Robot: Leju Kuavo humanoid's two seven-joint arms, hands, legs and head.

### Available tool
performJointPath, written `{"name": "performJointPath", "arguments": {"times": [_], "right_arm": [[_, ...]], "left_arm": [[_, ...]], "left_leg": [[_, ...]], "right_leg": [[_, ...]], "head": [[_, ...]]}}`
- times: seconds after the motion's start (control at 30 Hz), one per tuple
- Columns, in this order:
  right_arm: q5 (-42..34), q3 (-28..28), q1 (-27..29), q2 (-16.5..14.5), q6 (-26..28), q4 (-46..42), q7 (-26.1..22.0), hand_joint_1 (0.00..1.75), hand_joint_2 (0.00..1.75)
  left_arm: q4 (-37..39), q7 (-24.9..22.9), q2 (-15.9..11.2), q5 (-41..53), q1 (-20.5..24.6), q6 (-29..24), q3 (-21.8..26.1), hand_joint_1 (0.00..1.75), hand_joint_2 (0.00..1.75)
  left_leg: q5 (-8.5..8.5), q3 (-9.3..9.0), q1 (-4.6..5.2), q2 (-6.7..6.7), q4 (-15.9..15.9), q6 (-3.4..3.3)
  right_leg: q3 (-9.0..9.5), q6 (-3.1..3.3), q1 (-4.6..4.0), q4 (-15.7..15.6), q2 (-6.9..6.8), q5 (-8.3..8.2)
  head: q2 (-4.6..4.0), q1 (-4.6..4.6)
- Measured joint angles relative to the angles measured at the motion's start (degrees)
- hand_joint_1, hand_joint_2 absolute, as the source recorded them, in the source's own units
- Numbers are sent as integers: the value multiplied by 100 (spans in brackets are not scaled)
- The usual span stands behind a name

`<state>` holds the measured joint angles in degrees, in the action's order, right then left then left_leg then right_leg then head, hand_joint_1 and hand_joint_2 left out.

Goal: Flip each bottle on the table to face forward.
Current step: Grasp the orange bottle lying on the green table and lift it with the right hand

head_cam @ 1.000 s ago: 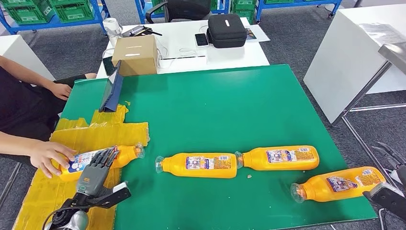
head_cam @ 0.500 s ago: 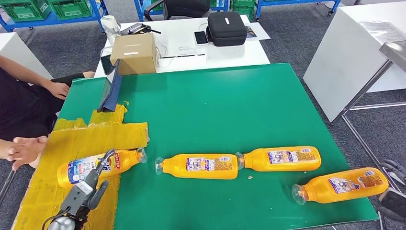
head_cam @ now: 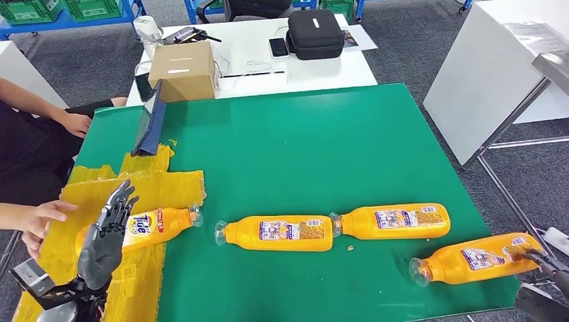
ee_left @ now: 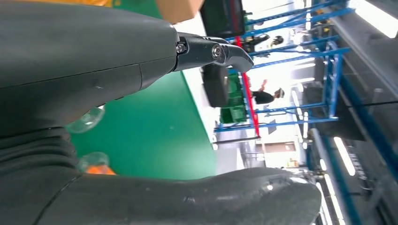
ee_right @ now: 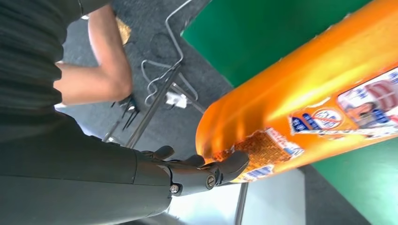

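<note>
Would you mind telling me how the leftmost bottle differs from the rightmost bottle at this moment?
The leftmost bottle shows its front Tide logo upward; the rightmost bottle shows a fine-print back label. The leftmost lies on yellow tape beside the raised left hand, which holds nothing; the rightmost lies on bare green mat near the table's edge, the right hand's fingers touching its base. Both are orange, capped and lying on their sides.
</note>
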<state>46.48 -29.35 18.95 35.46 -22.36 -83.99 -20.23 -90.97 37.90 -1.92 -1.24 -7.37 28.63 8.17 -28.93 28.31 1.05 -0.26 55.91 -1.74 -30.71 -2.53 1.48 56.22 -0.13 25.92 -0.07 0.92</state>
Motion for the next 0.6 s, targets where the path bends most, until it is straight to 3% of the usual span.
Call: {"name": "performJointPath", "arguments": {"times": [0.6], "right_arm": [[255, 388, -574, -31, 564, 394, 89, 0, 175]], "left_arm": [[-461, -20, 179, 19, -184, -72, 8, 0, 0]], "left_leg": [[0, 17, 0, 6, 0, 0]], "right_leg": [[-13, 0, 1, 2, 10, 0]], "head": [[0, 1]]}}
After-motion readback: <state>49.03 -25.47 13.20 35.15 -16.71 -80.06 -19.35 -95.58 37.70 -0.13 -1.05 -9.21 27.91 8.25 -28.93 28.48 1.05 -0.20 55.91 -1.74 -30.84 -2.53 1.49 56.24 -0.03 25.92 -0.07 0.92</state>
